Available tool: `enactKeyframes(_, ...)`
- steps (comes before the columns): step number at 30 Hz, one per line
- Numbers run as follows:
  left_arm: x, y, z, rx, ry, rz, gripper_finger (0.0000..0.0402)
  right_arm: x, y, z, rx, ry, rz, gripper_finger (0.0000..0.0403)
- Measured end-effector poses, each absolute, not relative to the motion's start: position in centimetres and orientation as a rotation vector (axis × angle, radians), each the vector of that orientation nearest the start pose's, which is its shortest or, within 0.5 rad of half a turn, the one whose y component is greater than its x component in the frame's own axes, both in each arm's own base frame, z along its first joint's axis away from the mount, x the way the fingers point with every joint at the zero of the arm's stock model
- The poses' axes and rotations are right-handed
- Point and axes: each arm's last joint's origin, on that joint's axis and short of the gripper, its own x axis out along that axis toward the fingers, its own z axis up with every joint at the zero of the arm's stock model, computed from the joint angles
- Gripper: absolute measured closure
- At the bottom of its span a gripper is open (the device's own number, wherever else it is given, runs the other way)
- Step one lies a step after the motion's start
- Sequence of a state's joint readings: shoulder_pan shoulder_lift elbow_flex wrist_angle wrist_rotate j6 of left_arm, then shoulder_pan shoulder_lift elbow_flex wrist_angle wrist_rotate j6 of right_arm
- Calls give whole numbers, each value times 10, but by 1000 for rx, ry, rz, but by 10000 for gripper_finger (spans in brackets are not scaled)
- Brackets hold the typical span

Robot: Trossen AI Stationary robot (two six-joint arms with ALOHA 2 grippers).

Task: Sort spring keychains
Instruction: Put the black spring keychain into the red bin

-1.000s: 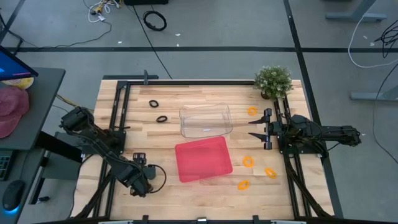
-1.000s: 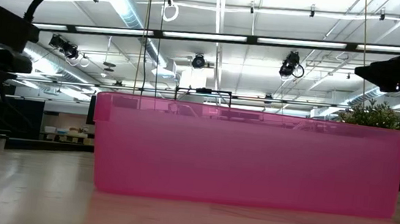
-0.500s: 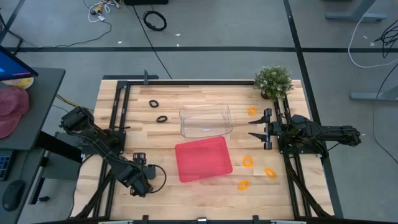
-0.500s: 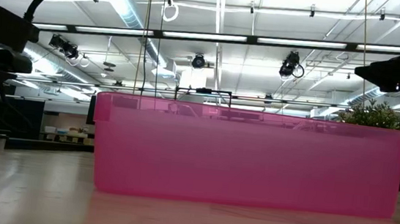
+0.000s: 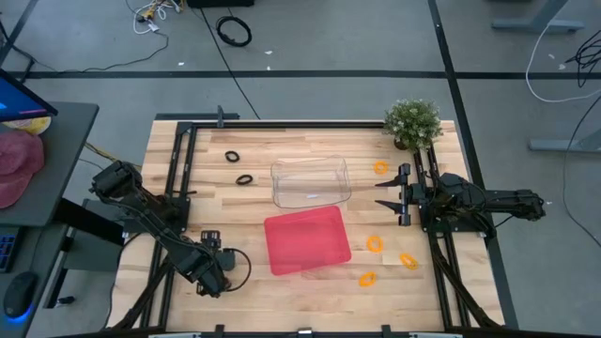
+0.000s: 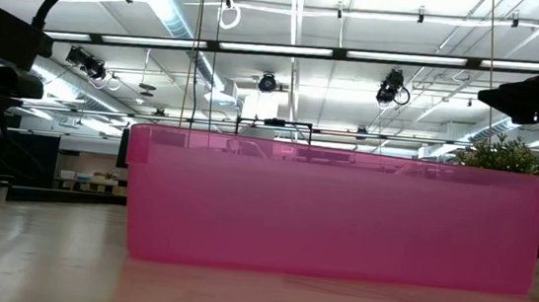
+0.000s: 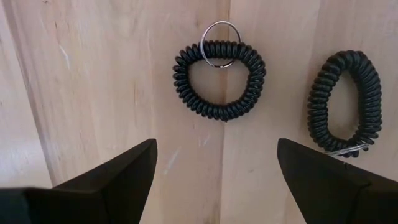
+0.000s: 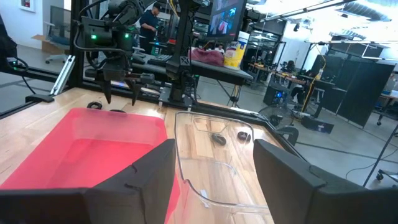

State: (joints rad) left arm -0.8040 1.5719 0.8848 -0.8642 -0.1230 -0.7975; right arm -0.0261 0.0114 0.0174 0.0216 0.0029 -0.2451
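Right now your left gripper (image 5: 218,272) hangs over the near-left corner of the table (image 5: 216,197), fingers spread wide and holding nothing — its wrist camera looks straight down on two black spring keychains (image 7: 219,79) lying flat on the wood side by side, apart from each other, one with a metal ring (image 7: 220,43) at its edge. Two more black keychains (image 5: 232,156) lie near the far-left part of the table, just left of the clear bin (image 5: 311,181). The red tray (image 5: 307,240) sits directly in front of that bin, toward the near edge. Your right gripper (image 5: 387,192) waits at the right side, just beside the clear bin, with its fingers apart and empty. The four orange keychains are all on the right: one (image 5: 379,167) near the potted plant (image 5: 412,123), the other three (image 5: 375,244) scattered close together by the red tray's right side. You have none of the loops in either container that can be seen.
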Motion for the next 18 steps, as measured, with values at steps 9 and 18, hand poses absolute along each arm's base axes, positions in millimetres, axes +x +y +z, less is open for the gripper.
enactKeyframes(9,176,-177,162,66,1457,58,65,97,-3,171,-245,-24,-32,181)
enactKeyframes(18,181,-180,163,75,1390,39,65,97,-3,171,-245,-24,-32,181)
